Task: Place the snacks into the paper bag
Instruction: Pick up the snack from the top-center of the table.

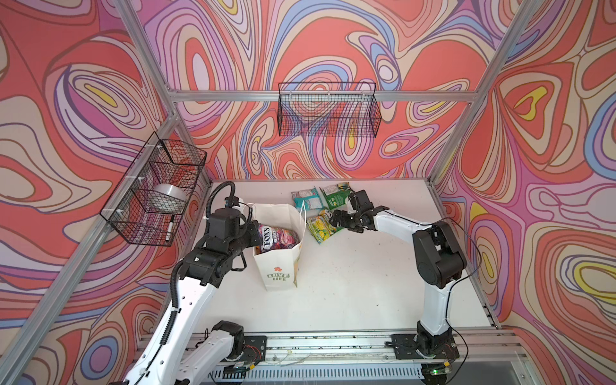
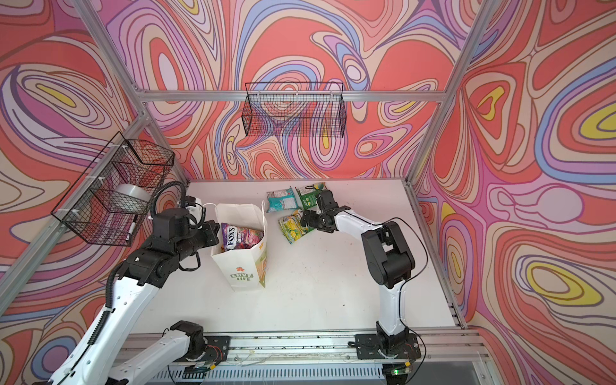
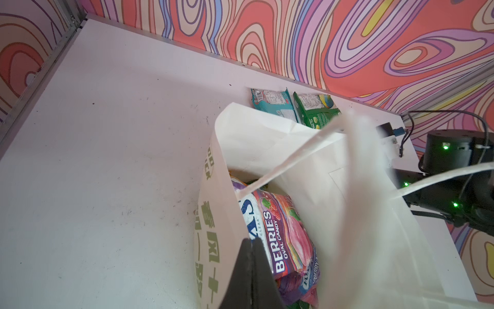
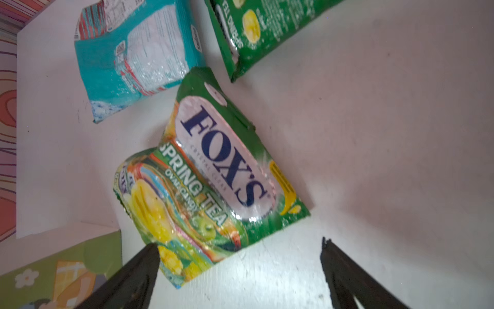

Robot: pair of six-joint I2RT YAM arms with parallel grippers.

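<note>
Steadied paper bag [image 1: 278,270], pick pending
Its left rim is pinched by the closed left gripper [image 3: 251,242], apparently to keep it open; the right gripper [image 4: 238,246] is spread over the yellow-green packet [image 4: 213,174] just right.

White arm links [image 1: 193,300], black joints [image 1: 436,253] — black corrugated hose [image 1: 172,283]; left claw [image 3: 252,244], right claw [image 4: 238,242] black-fingered.

Enclosed robotics test cell, lab-type. Indicators:
- aluminium profile frame [image 1: 226,96] carrying printed swirl-pattern wall panels [image 1: 333,40]
- bare white tabletop [image 1: 350,273]
- left arm [image 1: 190,300] and right arm [image 1: 433,300] bolted to a slotted base rail [image 1: 333,345]
- black wire baskets [image 1: 328,110] clipped to the frame, one holding a marker [image 1: 170,230] and, seemingly, a tape roll [image 1: 168,195]
</note>
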